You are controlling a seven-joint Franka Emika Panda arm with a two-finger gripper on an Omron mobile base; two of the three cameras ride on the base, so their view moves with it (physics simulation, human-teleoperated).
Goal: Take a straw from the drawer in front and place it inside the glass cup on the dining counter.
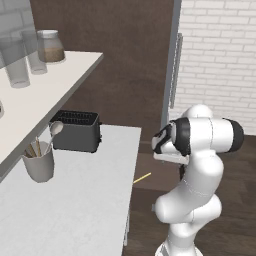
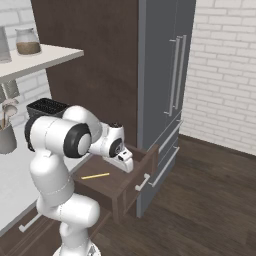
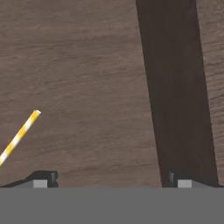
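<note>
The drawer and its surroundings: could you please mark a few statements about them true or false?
1. The drawer is pulled open. True.
2. The straw lies flat on the drawer's floor. True.
3. The end effector is shut on the straw. False: it is open, and the straw lies off to one side, ungripped.
4. The toaster sits inside the drawer. False: it stands on the white worktop.
5. The utensil pot is empty. False: it holds utensils.

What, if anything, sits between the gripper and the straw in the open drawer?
Nothing visible. The straw lies alone on the drawer floor, and the open gripper hangs above bare wood beside it.
</note>
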